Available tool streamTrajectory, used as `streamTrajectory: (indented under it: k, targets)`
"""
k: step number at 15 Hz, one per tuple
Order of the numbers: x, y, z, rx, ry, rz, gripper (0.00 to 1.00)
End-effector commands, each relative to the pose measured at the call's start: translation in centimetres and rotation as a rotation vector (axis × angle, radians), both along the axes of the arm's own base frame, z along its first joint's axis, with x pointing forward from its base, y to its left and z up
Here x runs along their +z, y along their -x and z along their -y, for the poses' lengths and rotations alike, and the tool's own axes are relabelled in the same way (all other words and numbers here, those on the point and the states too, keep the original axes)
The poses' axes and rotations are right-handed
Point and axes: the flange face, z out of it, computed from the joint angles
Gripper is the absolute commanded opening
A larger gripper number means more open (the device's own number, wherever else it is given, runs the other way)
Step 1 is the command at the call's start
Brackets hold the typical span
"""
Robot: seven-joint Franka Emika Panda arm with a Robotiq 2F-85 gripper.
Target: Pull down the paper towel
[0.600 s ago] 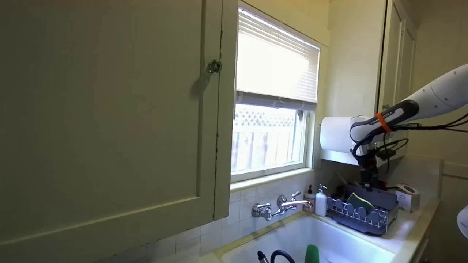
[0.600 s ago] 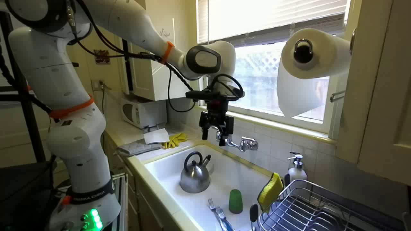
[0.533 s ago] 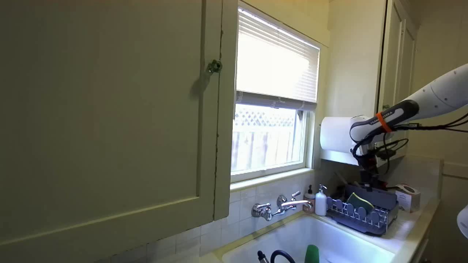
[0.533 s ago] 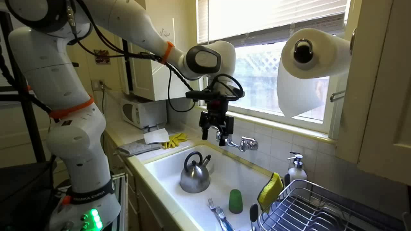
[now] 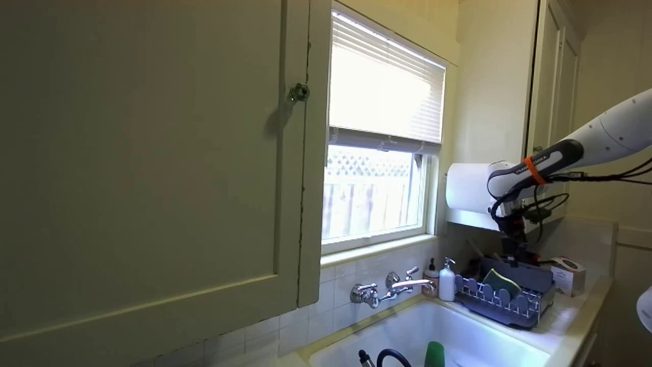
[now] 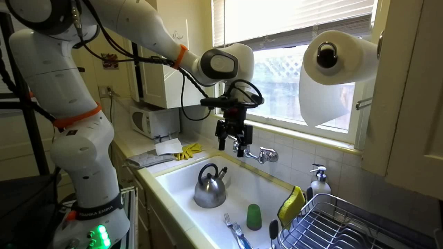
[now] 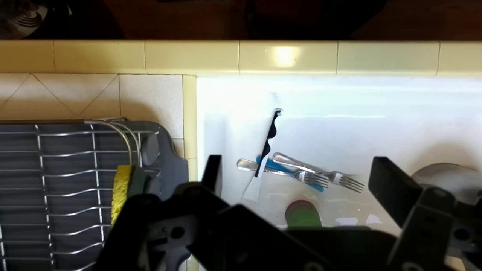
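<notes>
In an exterior view, we see the towel at the upper right; the jaws, near the centre, stand released, well apart from it.

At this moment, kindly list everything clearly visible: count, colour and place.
sink: 1, white, below window
paper towel roll: 1, white, on cabinet side
kettle: 1, silver, in sink
cup: 1, green, in sink
forks: 2, silver, in sink
blue utensil: 1, blue, in sink
long utensil: 1, black-handled, in sink
dish rack: 1, silver, beside sink
sponge: 1, yellow and green, at dish rack
pump bottles: 2, white and brownish, by wall
faucet: 1, chrome, on wall
microwave: 1, white, on counter
gloves: count unclear, yellow, on counter
cloth: 1, grey, on counter
sheet: 1, white, near gloves
box: 1, white, beside dish rack
arm: 1, white, over sink
gripper: 1, black, above sink
</notes>
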Motion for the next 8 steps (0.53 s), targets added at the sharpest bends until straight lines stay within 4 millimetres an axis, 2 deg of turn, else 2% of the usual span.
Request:
streamTrajectory:
  k: [1,4,8]
  targets:
    - [2.0,-0.9,0.4,0.010,0.044,0.118,1.00]
    - [5.0,-1.2,1.1,0.019,0.092,0.239,1.00]
    - [9.8,0.4,3.0,-0.026,0.140,0.408,1.00]
